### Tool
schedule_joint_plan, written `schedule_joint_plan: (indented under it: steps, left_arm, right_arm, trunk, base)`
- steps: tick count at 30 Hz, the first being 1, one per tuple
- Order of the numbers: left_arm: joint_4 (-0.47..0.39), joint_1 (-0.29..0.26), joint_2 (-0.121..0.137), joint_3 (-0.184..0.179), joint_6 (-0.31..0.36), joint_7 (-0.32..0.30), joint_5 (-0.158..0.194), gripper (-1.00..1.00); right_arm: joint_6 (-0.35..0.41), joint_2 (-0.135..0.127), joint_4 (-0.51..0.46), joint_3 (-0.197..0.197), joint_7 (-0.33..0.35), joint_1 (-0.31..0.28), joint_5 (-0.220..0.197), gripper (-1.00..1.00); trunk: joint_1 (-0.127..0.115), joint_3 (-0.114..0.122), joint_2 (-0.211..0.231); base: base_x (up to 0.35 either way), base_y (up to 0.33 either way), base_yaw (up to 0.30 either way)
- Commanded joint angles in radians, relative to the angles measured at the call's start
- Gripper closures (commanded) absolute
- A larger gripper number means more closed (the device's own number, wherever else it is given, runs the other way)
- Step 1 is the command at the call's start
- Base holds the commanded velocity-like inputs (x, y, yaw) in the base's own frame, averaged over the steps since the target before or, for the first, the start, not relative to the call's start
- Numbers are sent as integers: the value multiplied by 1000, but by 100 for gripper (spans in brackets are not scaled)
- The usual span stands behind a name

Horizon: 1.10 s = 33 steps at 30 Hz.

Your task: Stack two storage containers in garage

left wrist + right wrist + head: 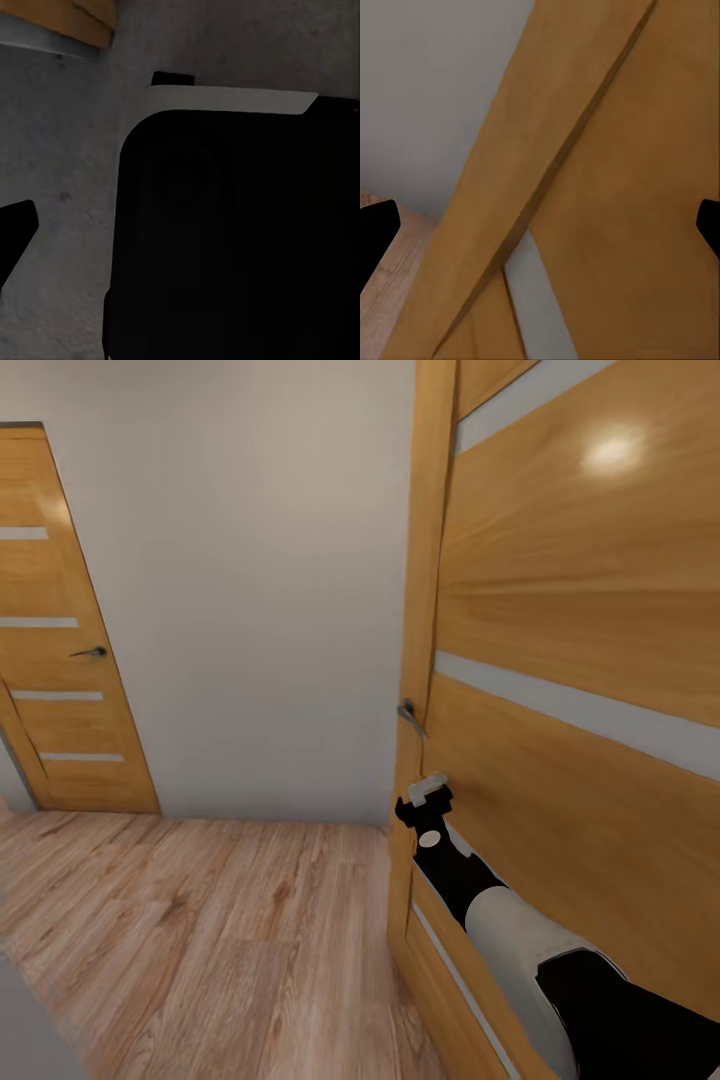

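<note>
Head view, step in hand: judged from the scene, this is transit rather than handling. The robot stands over grey ground at a doorway, with a wood-plank floor (200, 940) ahead, close against an orange-wood door (580, 660) with pale glass slats, and neither storage container appears in any picture, so where they are cannot be told.

Near door: it takes up the right of the head view, with its frame edge and a small metal door handle (409, 716) toward the passage side.

Pale wall: a plain grey-white wall (250, 580) runs beyond the near door's frame.

Far door: a second door (60, 640) of the same kind stands well apart from the near door, across that wall, shut, with its own dark handle.

Right arm: stretched forward low along the near door's face, its black and white forearm rising to the right gripper (425, 800), which sits just below the door handle, near but not touching it.

Right pincer: spread wide; the right wrist view has one dark fingertip at each far edge, with door frame between them.

Left pincer: one dark fingertip (13, 231) shows over grey ground beside a black robot part; its spread cannot be told.

Next move, as a judgement: this door already stands open, so the robot can probably drive on past it without using the handle.
</note>
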Motion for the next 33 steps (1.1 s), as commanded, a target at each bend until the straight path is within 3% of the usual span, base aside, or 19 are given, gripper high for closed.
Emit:
schedule_joint_plan:
  steps: [1,10,33]
  left_arm:
    - [-1,0,0,0,-1,0,10,-100]
    - [-2,0,-1,1,-1,0,9,-100]
    - [-1,0,-1,2,-1,0,10,-100]
  right_arm:
    - [0,0,2,-2,-9,-1,6,-100]
    - [0,0,3,-2,-9,-1,6,-100]
    - [0,0,3,-1,-9,-1,5,-100]
  trunk:
    - [1,-1,0]
    - [1,-1,0]
    - [1,-1,0]
  base:
    - [317,0,0]
    - [227,0,0]
    - [5,-49,0]
